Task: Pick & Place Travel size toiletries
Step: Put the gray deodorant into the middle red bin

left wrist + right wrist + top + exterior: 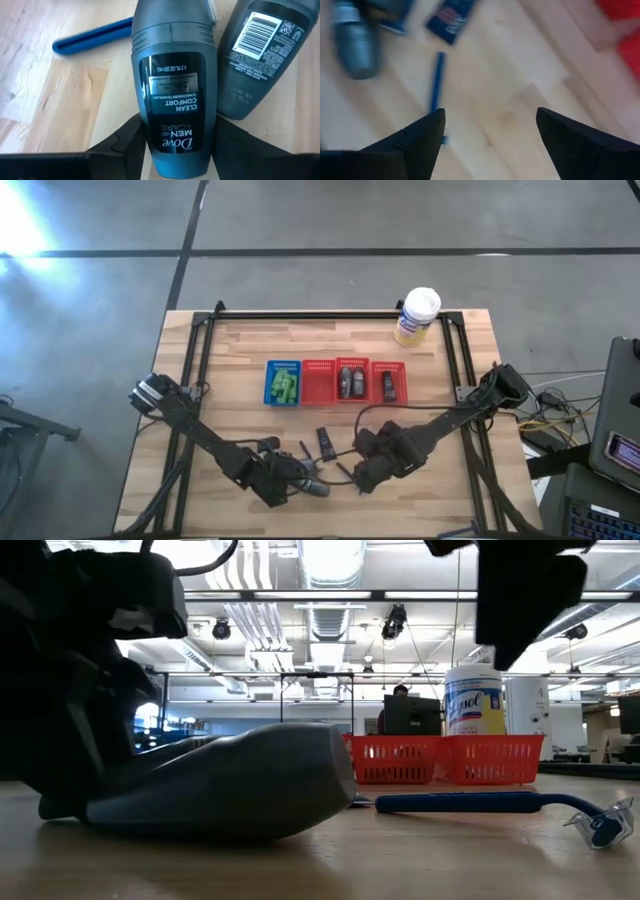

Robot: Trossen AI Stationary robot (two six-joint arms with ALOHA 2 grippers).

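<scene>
My left gripper (303, 482) is low at the table's near edge, shut on a dark grey Dove roll-on bottle (175, 90) that lies on the table (230, 780). A second dark grey bottle (260, 55) lies right beside it. A blue razor (95, 36) lies just beyond them (480, 802). My right gripper (363, 470) hangs open and empty above the table (490, 125), next to my left gripper. A dark tube (326, 442) lies farther in. Green bottles lie in the blue basket (283, 383), and dark ones in two of the red baskets (352, 380). My left gripper pinches the bottle's lower body (150, 145) between its two fingers, one finger (125, 145) on each side. The fingers come in steeply from above and close across the bottle. The bottle lies on its side on the table, cap end pointing away from the gripper.
A row of one blue and three red baskets (318, 380) stands mid-table. A large yellow-and-white canister (418, 315) stands at the far right. A black frame (330, 315) runs round the table. There is bare wood to the left and right of the baskets.
</scene>
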